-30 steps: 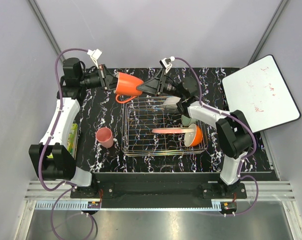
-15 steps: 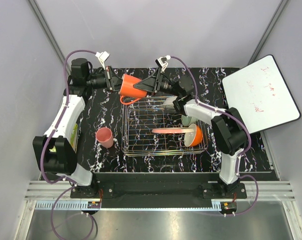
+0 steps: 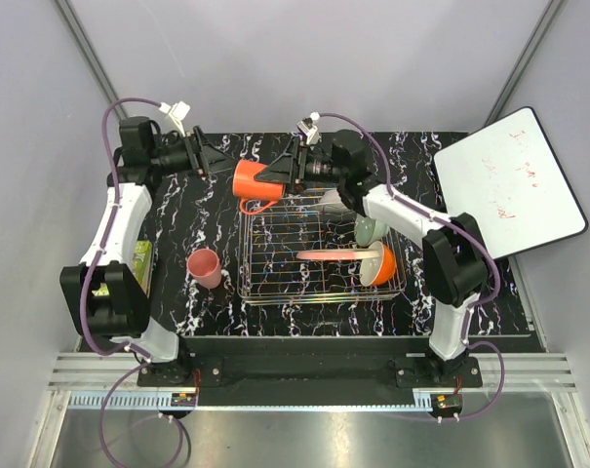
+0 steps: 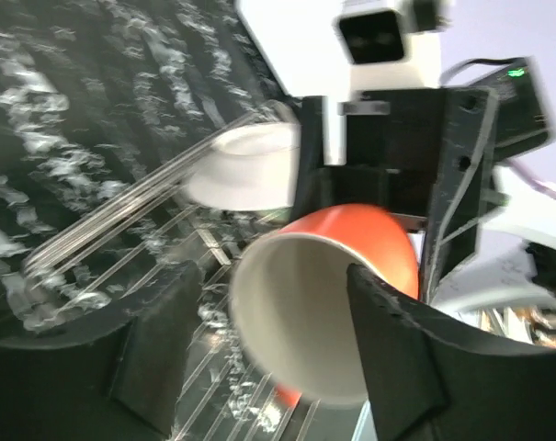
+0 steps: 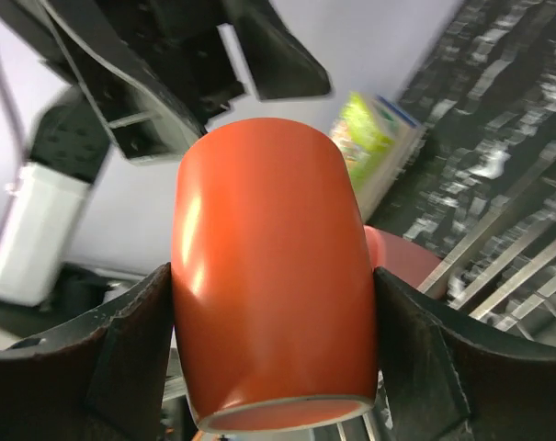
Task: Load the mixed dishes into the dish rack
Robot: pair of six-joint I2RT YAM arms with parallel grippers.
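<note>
Orange mug (image 3: 249,181) hangs on its side over the far-L corner of the dish rack (image 3: 275,258), clamped across its body by the R gripper (image 3: 275,175). R wrist view shows both black fingers (image 5: 130,358) pressed vs. the mug's sides, base toward that cam. L gripper (image 3: 215,161) sits just off the mug's mouth w/ jaws spread wide, holding nothing. In L wrist view its fingers flank the white-lined rim; whether a pad touches it can't be told (blur). Writing: whiteboard (image 3: 509,185) at far R carries faint red scribble, too pale to read. Green book (image 3: 140,268) at L edge of the table (image 3: 192,219) has print on its cover, only a smear in R wrist view, unreadable. In the rack: pink-and-peach plate (image 3: 338,255) seen nearly edge-on approx. mid-rack, orange bowl (image 3: 384,265) w/ white inside tilted at R end, pale green bowl (image 3: 371,232) just behind it, partly under the R arm. White dish (image 3: 332,200) at the rack's far edge is half hidden by that arm; plate or bowl, can't tell. Pink mug (image 3: 205,266) sits on the table just L of the rack; R wrist view shows only a sliver of it past the orange mug. Orange mug's handle shows below its body in top view and is mostly hidden in both wrist views.
</note>
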